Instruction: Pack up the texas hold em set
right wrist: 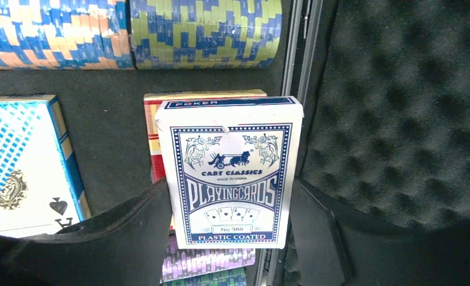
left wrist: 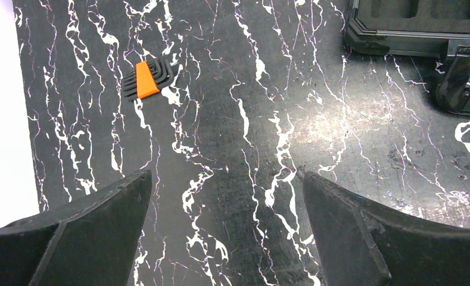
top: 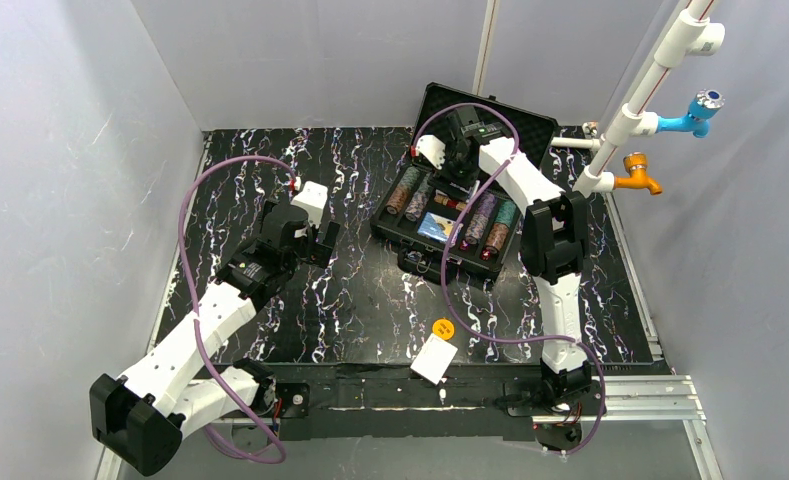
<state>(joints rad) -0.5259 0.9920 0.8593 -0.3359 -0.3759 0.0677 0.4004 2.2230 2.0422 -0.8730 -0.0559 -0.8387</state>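
Right jaws pinch a blue deck (right wrist: 229, 173) upright over the open case (top: 535, 128) at the far side of the table (top: 370, 300), with chips (right wrist: 202, 30) and a red deck (right wrist: 153, 137) close behind it. Left jaws hang spread above the table. An orange disc (top: 443, 328) and a white card (top: 434, 360) lie well apart from the case.

Pale grey walls (top: 320, 60), black white-veined tabletop (top: 370, 300), white pipe (top: 650, 80), blue tap (top: 698, 110), orange tap (top: 638, 180)

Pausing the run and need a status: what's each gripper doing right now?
Left gripper: open, holding nothing.
Right gripper: closed on the blue card deck.
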